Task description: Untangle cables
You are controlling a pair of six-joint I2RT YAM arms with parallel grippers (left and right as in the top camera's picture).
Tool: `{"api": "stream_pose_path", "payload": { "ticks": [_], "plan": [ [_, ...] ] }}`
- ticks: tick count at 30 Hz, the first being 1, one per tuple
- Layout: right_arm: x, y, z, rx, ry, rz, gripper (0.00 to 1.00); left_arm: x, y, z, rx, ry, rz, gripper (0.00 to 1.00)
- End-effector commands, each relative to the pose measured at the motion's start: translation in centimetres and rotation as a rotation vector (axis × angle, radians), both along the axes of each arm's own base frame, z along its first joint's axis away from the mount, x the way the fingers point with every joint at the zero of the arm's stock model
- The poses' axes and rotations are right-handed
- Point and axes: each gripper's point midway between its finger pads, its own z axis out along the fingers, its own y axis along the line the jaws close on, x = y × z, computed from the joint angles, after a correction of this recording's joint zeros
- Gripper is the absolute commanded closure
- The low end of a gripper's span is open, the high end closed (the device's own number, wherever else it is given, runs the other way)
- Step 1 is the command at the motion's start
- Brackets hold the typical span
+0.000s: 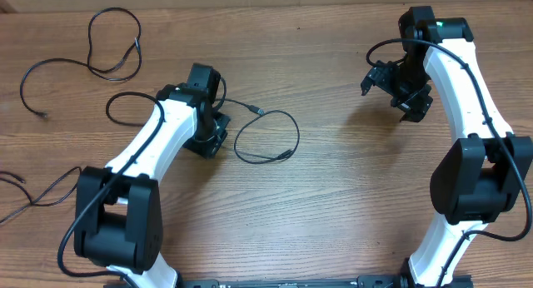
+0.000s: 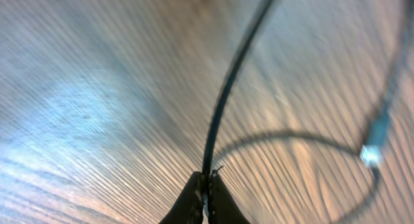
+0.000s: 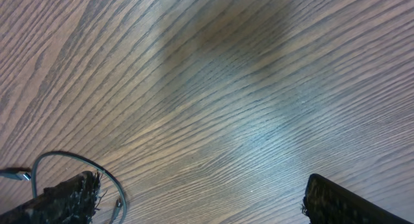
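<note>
Cables (image 1: 115, 47) lie spread over the table's (image 1: 333, 205) left half. The left gripper (image 2: 206, 188) pinches the middle loop (image 1: 266, 138); the right gripper (image 3: 197, 198) hangs wide open, empty. A hasty pull could slip the thin cord free or drag it onto a neighbour.

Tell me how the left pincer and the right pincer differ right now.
The left pincer is shut, while the right pincer is wide open. The left pincer grips a black cable, and the right pincer holds nothing. Both hang over the wooden table.
</note>
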Motion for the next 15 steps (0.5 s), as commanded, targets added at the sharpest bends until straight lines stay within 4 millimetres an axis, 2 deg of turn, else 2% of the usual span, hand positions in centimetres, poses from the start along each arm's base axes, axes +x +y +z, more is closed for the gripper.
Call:
{"api": "stream_pose_path", "payload": {
  "ticks": [1,3,4,5,8,11,12,15],
  "plan": [
    [0.4,0.3,1.0,0.003,-0.035,0.01,0.0,-0.2,-1.9,1.0,-0.028,-0.037,-0.2,0.73],
    [0.4,0.3,1.0,0.003,-0.037,0.01,0.0,-0.7,-2.5,1.0,-0.03,-0.024,-0.216,0.28],
    [0.5,0.3,1.0,0.003,-0.04,0.01,0.0,-0.9,-3.0,1.0,-0.038,-0.021,-0.227,0.18],
    [0.5,0.3,1.0,0.003,-0.041,0.01,0.0,-1.2,-3.6,1.0,-0.051,-0.018,-0.241,0.02],
    [0.6,0.3,1.0,0.003,-0.042,0.01,0.0,-1.8,-5.5,1.1,-0.069,-0.011,-0.231,0.0],
    [0.6,0.3,1.0,0.003,-0.042,0.01,0.0,-1.6,-7.8,1.4,-0.109,-0.046,-0.243,0.0],
    [0.6,0.3,1.0,0.003,-0.042,0.01,0.0,-1.4,-8.1,1.4,-0.098,-0.069,-0.274,0.06],
    [0.5,0.3,1.0,0.003,-0.042,0.01,0.0,-1.4,-8.2,1.3,-0.055,-0.077,-0.252,0.35]
  ]
}}
